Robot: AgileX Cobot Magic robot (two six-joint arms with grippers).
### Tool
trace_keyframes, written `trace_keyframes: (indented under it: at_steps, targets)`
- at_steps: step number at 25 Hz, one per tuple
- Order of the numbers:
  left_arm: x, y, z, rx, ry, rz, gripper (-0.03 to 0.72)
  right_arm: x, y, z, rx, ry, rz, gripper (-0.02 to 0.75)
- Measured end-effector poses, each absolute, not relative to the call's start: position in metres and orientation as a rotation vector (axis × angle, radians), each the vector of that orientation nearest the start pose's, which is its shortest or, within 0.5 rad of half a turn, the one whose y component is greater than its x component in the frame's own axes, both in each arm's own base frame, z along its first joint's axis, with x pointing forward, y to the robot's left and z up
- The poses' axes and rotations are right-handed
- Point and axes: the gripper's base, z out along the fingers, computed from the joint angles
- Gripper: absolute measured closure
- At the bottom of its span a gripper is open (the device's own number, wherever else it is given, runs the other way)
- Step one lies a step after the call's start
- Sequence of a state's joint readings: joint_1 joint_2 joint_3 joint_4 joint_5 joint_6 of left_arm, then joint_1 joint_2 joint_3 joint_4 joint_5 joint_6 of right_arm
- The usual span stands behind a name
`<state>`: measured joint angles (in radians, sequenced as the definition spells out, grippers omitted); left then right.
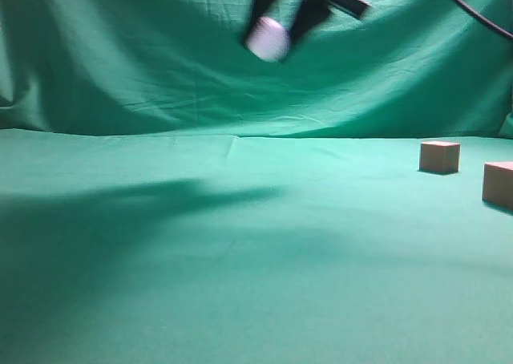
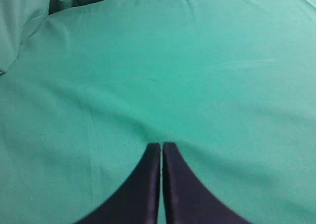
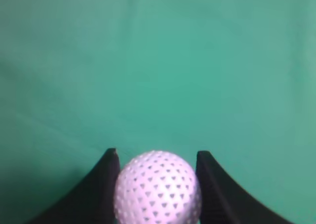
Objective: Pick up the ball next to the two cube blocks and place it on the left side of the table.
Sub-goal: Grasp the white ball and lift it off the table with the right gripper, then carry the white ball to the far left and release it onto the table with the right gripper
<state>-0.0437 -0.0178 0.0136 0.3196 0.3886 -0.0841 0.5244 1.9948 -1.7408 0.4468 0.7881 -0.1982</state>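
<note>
My right tool is clamped on the ball, high above the middle of the bench, with the two cube blocks near its right edge. Carrying step; next I'd judge: cross toward the left edge, lower, release. My left tool is closed, empty.

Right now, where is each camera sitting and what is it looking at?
Exterior view: sits low at table height, looking along the table toward the backdrop; shows the right gripper up high with the ball, and the two cube blocks at right.
Left wrist view: on the left arm, looking down at bare cloth; shows the left gripper, jaws together.
Right wrist view: on the right arm, looking down at the cloth; shows its fingers on the ball.
Shared: exterior and right wrist views both show the ball.
</note>
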Motion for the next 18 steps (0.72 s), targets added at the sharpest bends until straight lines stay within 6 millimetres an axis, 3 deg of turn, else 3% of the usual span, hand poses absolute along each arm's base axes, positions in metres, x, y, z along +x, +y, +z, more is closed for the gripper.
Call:
trace_keyframes:
  at_steps: [3, 7, 10, 13, 18]
  targets:
    - [0.052, 0.009, 0.176, 0.155, 1.848, 0.228, 0.688, 0.365, 0.306, 0.297, -0.728, 2.229, 0.758, 0.429]
    - [0.052, 0.009, 0.176, 0.155, 1.848, 0.228, 0.688, 0.339, 0.375, 0.287, -0.867, 1.975, 0.753, 0.429]
    - [0.052, 0.009, 0.176, 0.155, 1.848, 0.228, 0.688, 0.32, 0.422, 0.257, -0.956, 1.866, 0.731, 0.429]
    - [0.052, 0.009, 0.176, 0.155, 1.848, 0.228, 0.688, 0.31, 0.454, 0.222, -0.976, 1.816, 0.717, 0.429]
    - [0.052, 0.009, 0.176, 0.155, 1.848, 0.228, 0.688, 0.312, 0.481, 0.17, -0.937, 1.776, 0.685, 0.429]
